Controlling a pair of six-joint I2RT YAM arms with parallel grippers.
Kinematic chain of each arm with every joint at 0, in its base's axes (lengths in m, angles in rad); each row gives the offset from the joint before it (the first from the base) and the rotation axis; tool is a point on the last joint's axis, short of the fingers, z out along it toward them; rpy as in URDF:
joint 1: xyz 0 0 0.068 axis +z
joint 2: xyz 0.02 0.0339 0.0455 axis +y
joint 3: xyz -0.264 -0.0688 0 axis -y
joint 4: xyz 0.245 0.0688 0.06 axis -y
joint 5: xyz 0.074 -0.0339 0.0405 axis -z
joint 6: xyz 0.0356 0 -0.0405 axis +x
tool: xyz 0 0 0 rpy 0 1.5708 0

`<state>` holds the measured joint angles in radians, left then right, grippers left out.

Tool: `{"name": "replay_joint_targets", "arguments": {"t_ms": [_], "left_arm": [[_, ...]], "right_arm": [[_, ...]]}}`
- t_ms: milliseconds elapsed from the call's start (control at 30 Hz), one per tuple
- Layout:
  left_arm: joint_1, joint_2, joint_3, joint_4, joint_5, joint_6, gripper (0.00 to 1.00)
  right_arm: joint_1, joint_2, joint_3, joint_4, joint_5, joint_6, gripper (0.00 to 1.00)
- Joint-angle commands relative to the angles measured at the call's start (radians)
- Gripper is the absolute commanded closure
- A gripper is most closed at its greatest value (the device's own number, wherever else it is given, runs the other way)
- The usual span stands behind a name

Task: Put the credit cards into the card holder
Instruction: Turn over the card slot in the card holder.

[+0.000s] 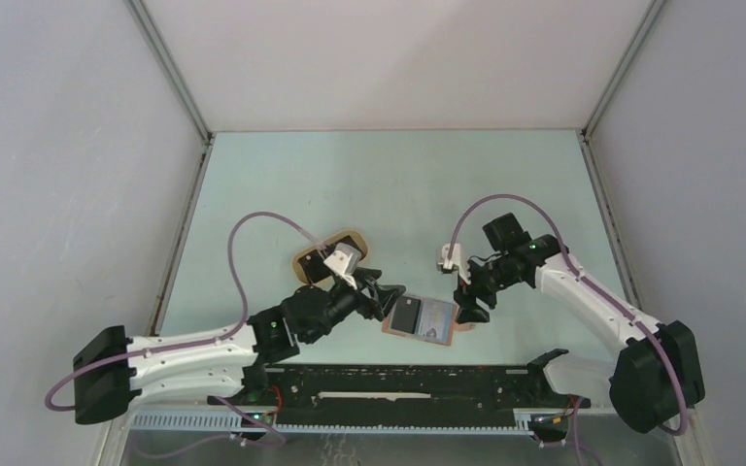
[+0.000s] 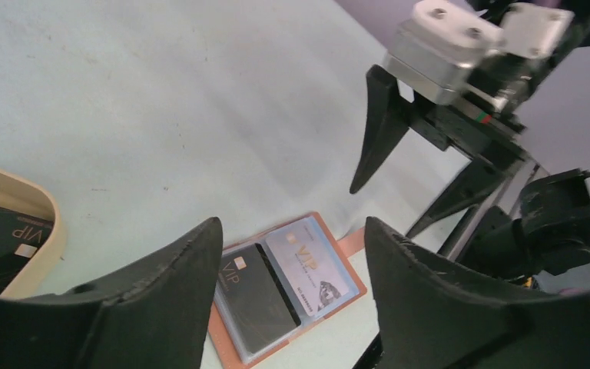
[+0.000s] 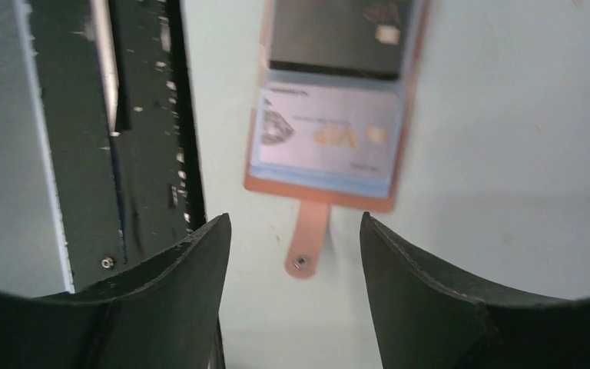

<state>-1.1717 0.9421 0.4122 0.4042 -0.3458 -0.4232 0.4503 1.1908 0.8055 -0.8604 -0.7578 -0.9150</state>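
Broadly, the pale green table (image 1: pixel 389 184) carries everything, and a long black rail (image 1: pixel 398 383) runs along its near edge, in front of both end effectors. In the right wrist view the rail (image 3: pixel 77 154) passes just to one side of that end effector's fingers.

The left end effector (image 1: pixel 381 291) has its jaws apart with nothing between them. Its dark fingers (image 2: pixel 161 292) frame the card holder from above. The right end effector (image 1: pixel 468 306) is likewise spread and holds nothing. It hangs at the opposite end of the holder, pointing down at the table. Neither one touches the holder.

Just behind the left end effector sits a tan oval tray (image 1: pixel 301 260). Its rim (image 2: pixel 46 231) shows at the edge of the left wrist view, with one black card (image 2: pixel 0 238) marked VIP lying inside.

The card holder (image 1: pixel 425 320) lies open and flat on the table between the two end effectors. It is reddish-brown with light blue pockets. Two cards lie in it side by side: a black card (image 2: pixel 257 296) on the half nearer the left end effector, and a pale blue-grey VIP card (image 3: pixel 326 138) on the half nearer the right one.

The holder's small snap tab (image 3: pixel 307 238) sticks out flat on the table, directly between the right end effector's fingertips.
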Motion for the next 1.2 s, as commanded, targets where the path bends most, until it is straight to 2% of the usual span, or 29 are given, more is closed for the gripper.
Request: {"name": "replay_joint_targets", "arguments": {"t_ms": [0, 333, 767, 1067, 1167], "left_arm": [[0.006, -0.085, -0.065, 0.081, -0.010, 0.066, 0.24], [0.006, -0.019, -0.142, 0.233, 0.091, -0.040, 0.24], [0.006, 0.018, -0.164, 0.280, 0.116, -0.063, 0.24], [0.006, 0.039, -0.188, 0.326, 0.123, -0.080, 0.24], [0.006, 0.053, -0.199, 0.358, 0.115, -0.093, 0.24]], "right_arm": [[-0.077, 0.010, 0.059, -0.074, 0.143, 0.041, 0.27], [-0.028, 0.223, 0.066, -0.122, 0.245, 0.132, 0.30], [0.031, 0.369, 0.082, -0.083, 0.299, 0.216, 0.42], [0.020, 0.357, 0.100, -0.035, 0.347, 0.250, 0.67], [0.006, 0.351, 0.118, -0.017, 0.369, 0.252, 0.80]]}}
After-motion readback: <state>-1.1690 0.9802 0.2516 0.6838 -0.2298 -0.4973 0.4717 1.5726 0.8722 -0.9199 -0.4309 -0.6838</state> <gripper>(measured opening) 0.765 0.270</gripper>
